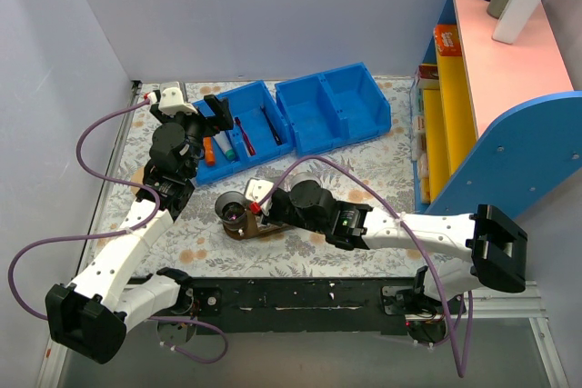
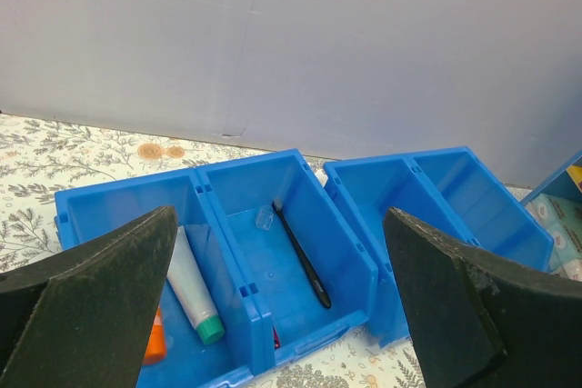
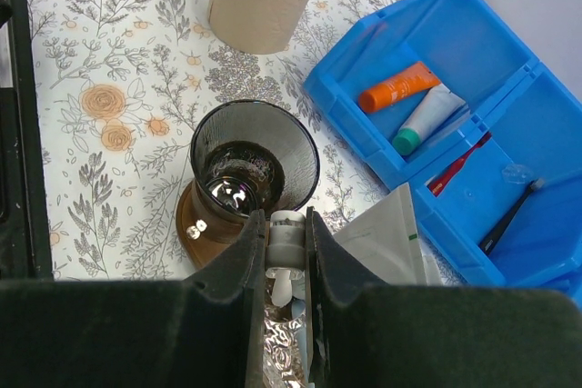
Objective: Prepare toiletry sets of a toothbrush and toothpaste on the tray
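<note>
1. Item: toothpaste (image 3: 287, 247). A slim silver tube with its narrow white cap end leading. It is clamped in the right tool (image 3: 286, 220), just beside the near rim of the dark glass tumbler (image 3: 309, 165).
2. Right tool: jaws drawn nearly together on the tube, one pad on either side of its neck. Nothing else is held.
3. Left tool (image 2: 280, 215): jaws fully spread and empty, hanging above the blue bin (image 2: 127, 193), well apart from the tray.
4. Tray (image 3: 193, 224): dark brown glossy wood on the floral counter (image 3: 109, 88). A good part of it runs out from beneath the tumbler.
5. Toothbrush: a red one and a black one lie in the blue bin.
6. Step in hand, as judged: delivering the tube to the tray.
   - Lift the cap end clear of the glass rim before lowering.
   - Keep the tube aligned with its landing place.
   - Release only once the tube is supported, since a soft tube may slump or roll.
   - Mind the pale packet (image 3: 391, 243) just beside the tool.
</note>
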{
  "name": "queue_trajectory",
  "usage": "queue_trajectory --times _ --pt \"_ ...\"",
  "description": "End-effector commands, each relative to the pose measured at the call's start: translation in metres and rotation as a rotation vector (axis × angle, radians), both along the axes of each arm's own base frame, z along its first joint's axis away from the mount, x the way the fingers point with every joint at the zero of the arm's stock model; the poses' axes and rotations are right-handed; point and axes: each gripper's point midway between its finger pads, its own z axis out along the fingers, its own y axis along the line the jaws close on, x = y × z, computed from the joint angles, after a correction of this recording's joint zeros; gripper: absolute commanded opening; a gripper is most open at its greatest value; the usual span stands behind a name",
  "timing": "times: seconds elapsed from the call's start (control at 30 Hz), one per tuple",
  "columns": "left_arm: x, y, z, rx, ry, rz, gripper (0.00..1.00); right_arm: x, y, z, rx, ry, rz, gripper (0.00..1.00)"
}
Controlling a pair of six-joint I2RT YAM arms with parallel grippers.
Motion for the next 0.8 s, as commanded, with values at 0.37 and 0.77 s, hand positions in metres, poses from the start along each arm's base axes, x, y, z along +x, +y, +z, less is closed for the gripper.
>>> queue_trajectory --times 0.37,0.77 --pt "-0.0047 0.0033 0.01 0.006 -0.031 0.004 0.98 0.0035 0.0018 0.0016 0.037 -0.064 0.013 0.01" --pt "-0.003 0.0021 0.0085 0.008 -0.026 0.001 0.98 0.0014 0.001 0.0083 0.092 -0.08 0.024 0.01"
